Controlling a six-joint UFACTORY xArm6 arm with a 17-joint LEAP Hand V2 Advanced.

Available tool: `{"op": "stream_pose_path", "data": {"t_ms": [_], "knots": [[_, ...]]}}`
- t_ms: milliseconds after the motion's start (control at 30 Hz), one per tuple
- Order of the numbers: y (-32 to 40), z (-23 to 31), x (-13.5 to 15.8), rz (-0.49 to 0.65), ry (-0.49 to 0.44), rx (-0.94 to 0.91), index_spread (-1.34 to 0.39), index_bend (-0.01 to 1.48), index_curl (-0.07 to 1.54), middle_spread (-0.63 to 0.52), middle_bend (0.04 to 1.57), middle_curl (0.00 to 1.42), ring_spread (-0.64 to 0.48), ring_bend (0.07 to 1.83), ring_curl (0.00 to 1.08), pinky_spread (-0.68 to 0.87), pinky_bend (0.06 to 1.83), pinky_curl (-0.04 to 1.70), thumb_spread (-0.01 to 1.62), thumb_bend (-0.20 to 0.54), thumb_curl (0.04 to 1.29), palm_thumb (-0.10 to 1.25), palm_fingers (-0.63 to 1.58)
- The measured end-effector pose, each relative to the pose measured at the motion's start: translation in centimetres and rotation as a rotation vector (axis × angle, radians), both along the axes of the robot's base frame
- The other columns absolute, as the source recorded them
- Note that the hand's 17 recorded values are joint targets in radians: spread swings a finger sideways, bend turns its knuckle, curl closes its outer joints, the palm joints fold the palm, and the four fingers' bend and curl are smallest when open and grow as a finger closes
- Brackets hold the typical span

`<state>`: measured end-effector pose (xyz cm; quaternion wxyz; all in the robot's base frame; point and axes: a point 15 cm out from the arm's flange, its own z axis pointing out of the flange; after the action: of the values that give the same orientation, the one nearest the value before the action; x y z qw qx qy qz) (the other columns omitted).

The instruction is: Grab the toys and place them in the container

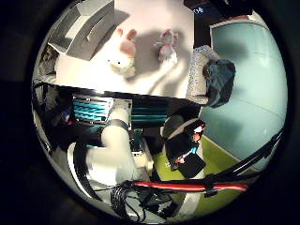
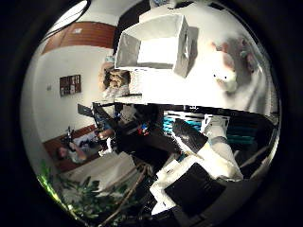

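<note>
White table (image 1: 154, 18) seen from well above, palm camera far from the surface; nothing fills either view, so the hand is well clear of every item. Two soft toys lie on the tabletop: a white rabbit toy with pink ears (image 1: 123, 55) and, just beside it but apart, a smaller grey-and-pink plush toy (image 1: 166, 46). Bare table shows between the two and on all sides of them. The rabbit toy sits nearer the table's front edge than the plush toy; both lie inside that edge, not overhanging. A white open-topped container (image 2: 156, 45) stands on the same table, to one side of the rabbit toy, with a strip of bare table between them; its walls are upright and nothing can be seen in the part of its inside that shows. The container sits close to a table corner, one wall near the edge. Below the front edge the arm's white segments (image 1: 112, 150) rise from the base, with teal-fronted equipment (image 1: 93, 110) under the table. A chair with dark cloth draped on it (image 1: 211, 77) stands off the table's side edge beside the plush toy's end. No fingers of the hand but the thumb appear in either palm view, so whether they are spread or curled cannot be told.
</note>
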<state>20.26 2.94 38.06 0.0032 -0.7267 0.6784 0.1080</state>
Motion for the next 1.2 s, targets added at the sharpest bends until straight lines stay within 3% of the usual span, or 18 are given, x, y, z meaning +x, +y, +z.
{"op": "stream_pose_path", "data": {"t_ms": [200, 467, 600, 1200], "knots": [[-1.7, -0.7, 1.5, -0.098, 0.005, -0.021, -0.26, 0.16, 0.29, 0.15, 0.2, 0.3, 0.22, 0.26, 0.27, 0.44, 0.39, 0.3, 1.13, -0.026, 0.31, 0.6, 0.2], [-3.9, -4.0, 4.2, -0.223, 0.079, -0.025, -0.15, 0.14, 0.27, 0.23, 0.2, 0.31, 0.24, 0.31, 0.27, 0.44, 0.43, 0.31, 1.14, -0.023, 0.29, 0.52, 0.16], [-4.6, -6.2, 5.9, -0.247, 0.066, -0.03, -0.13, 0.14, 0.26, 0.25, 0.2, 0.32, 0.24, 0.33, 0.27, 0.44, 0.46, 0.31, 1.13, -0.021, 0.29, 0.51, 0.14], [-6.1, -16.7, 6.2, -0.289, 0.162, -0.053, -0.12, 0.14, 0.24, 0.23, 0.2, 0.33, 0.24, 0.39, 0.27, 0.45, 0.54, 0.31, 1.11, -0.021, 0.3, 0.53, 0.07]]}}
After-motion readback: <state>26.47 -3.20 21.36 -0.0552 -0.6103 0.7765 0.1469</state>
